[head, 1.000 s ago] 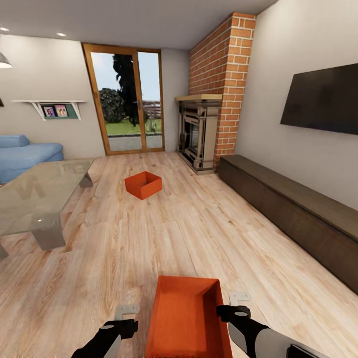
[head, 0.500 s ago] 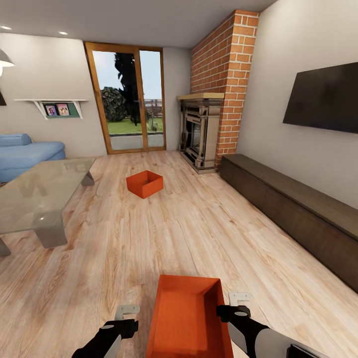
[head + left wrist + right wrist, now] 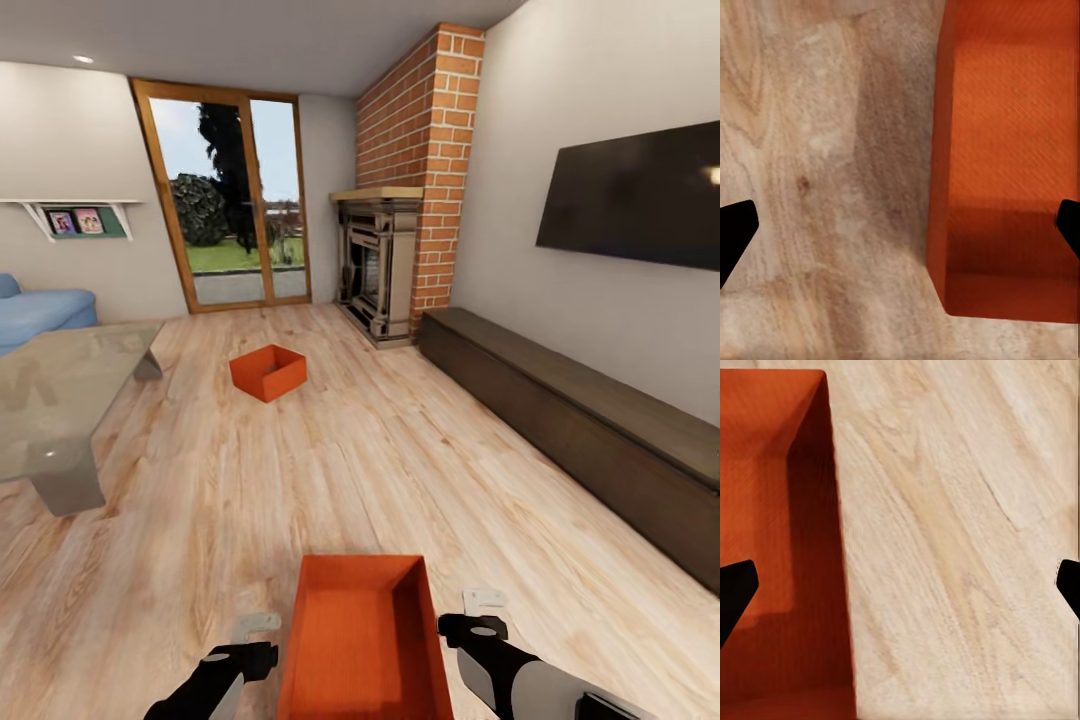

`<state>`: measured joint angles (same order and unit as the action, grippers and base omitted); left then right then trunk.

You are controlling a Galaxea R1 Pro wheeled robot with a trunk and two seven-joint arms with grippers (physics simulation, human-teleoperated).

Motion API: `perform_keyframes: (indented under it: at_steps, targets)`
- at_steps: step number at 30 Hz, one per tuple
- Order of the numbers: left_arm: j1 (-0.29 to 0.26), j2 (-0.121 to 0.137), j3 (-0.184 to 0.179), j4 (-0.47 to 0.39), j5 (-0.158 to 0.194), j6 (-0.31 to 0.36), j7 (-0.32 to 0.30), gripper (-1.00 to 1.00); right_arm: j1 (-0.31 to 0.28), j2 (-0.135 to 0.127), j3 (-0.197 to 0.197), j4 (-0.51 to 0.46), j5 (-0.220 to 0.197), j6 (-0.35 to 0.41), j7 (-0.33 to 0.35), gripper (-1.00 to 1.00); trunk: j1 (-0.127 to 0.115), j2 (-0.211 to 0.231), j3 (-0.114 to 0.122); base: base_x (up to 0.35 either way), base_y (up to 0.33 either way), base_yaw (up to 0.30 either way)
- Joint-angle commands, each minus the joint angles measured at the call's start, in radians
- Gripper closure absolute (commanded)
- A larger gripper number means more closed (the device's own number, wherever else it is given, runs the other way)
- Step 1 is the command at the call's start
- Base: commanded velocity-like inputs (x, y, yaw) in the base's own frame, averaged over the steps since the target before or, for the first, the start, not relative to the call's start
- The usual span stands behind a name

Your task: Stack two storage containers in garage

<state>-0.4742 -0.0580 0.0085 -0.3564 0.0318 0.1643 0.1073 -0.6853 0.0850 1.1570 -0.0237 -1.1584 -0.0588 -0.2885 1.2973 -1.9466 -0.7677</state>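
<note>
I am in the living room, on light wood-plank floor (image 3: 400, 470). One red-orange storage container (image 3: 360, 640) sits on the floor right in front of me, between my two grippers. My left gripper (image 3: 255, 632) is open beside its left wall; in the left wrist view this gripper (image 3: 900, 229) spans that wall of the container (image 3: 1009, 172). My right gripper (image 3: 482, 608) is open astride its right wall; in the right wrist view that gripper (image 3: 900, 591) has one fingertip over the container (image 3: 772, 510). The second container (image 3: 267, 372) rests farther off, toward the glazed doors.
A glass-topped low table (image 3: 60, 400) and a blue sofa (image 3: 40, 310) are at the left. A long dark low cabinet (image 3: 580, 420) runs along the right wall under a TV (image 3: 640, 200). A brick fireplace (image 3: 385, 265) and glazed doors (image 3: 225, 210) are at the back.
The whole picture has shifted left, so the camera has turned right. Both grippers keep their places in the view, and the near container now sits slightly more to the left between them.
</note>
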Motion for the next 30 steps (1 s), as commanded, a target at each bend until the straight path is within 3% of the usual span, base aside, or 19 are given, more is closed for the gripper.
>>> perform_keyframes:
  at_steps: [1,17,23,30]
  targets:
    - [0.000,0.000,0.000,-0.003,0.004,0.006,0.003,-1.00,0.000,0.000,0.009,-0.001,-0.011,-0.003,-0.002,-1.00,0.000,0.000,-0.001,0.000,0.000,-0.167]
    - [-0.002,-0.002,-0.001,-0.063,0.004,0.015,0.003,-1.00,0.001,0.004,0.026,-0.002,0.001,-0.016,0.006,-1.00,0.000,0.000,-0.001,0.000,0.000,-0.028]
    - [-0.055,-0.007,0.001,-0.054,0.005,0.018,0.005,-1.00,0.001,0.003,0.029,-0.002,0.000,-0.023,0.006,-1.00,0.000,0.000,-0.001,0.000,0.000,0.000]
    - [-0.067,-0.014,0.001,-0.049,0.005,0.022,0.006,-1.00,0.004,0.003,0.029,-0.001,0.000,-0.027,0.006,-1.00,0.000,0.000,-0.001,0.000,0.000,0.000]
